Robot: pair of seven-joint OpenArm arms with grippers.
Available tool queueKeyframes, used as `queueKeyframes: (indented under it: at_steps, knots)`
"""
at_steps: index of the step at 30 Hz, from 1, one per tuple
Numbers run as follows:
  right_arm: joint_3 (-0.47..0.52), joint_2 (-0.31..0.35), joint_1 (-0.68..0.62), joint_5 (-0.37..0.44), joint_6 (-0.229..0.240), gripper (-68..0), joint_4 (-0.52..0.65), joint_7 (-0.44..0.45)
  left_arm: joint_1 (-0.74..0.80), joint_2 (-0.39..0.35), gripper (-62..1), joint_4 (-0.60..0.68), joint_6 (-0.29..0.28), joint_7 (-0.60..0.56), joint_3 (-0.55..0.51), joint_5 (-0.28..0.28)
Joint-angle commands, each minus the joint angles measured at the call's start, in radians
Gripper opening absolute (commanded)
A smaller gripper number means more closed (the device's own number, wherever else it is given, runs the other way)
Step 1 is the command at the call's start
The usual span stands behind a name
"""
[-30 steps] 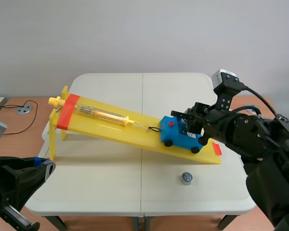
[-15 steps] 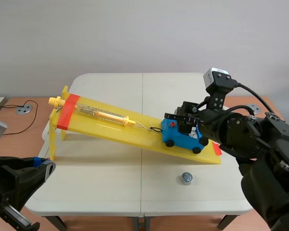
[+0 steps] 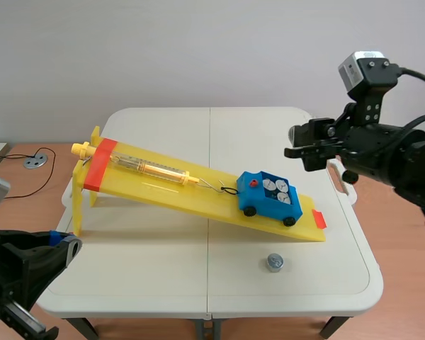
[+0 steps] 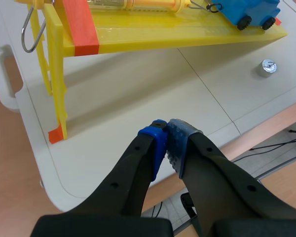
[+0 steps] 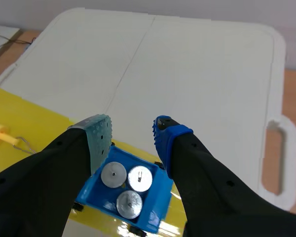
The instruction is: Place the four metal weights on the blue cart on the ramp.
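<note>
Left pincer (image 4: 168,133) pressed shut and empty, low by the table (image 3: 163,283) edge; right pincer (image 5: 130,131) part open, empty, raised above the blue cart (image 3: 269,196).
Low on the yellow ramp (image 3: 191,191), the cart carries three metal weights (image 5: 128,190); the fourth weight (image 3: 274,262) lies on the table in front. Likely next, the right pincer lowers around it.

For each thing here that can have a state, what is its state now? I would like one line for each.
Blue cart: low on the ramp, carrying three weights.
Weights in the cart: three, lying flat.
Fourth weight: on the table, not yet loaded.
Left gripper: shut, empty.
Right gripper: open, empty, raised.
</note>
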Motion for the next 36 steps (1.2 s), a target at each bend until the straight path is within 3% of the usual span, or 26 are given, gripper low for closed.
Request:
queueKeyframes:
  at_steps: [1, 8, 16, 22, 32, 36]
  knots:
    - [0.01, 0.087, 0.007, 0.069, 0.063, -45.6, 0.149, 0.1, -0.026, 0.005, -58.2, 0.07, -0.026, -0.095, -0.015, -0.059]
    - [0.01, 0.182, -0.156, 0.082, 0.065, -45.6, 0.264, 0.075, -0.026, 0.005, -58.2, 0.07, -0.026, -0.095, -0.015, -0.059]
    - [0.009, 0.192, -0.305, 0.068, 0.069, -45.7, 0.295, 0.064, -0.026, 0.005, -58.2, 0.07, -0.026, -0.096, -0.015, -0.059]
    - [0.004, 0.189, -0.335, -0.013, 0.068, -45.7, 0.281, 0.08, -0.034, 0.005, -58.2, 0.07, -0.026, -0.096, -0.015, -0.059]
    - [-0.089, 0.166, -0.322, -0.176, 0.062, -45.7, 0.164, 0.217, -0.036, 0.005, -58.2, 0.07, -0.026, -0.095, -0.015, -0.059]
    - [-0.112, 0.132, -0.294, -0.21, 0.029, -45.7, 0.128, 0.229, -0.036, 0.005, -58.2, 0.07, -0.026, -0.095, -0.015, -0.059]
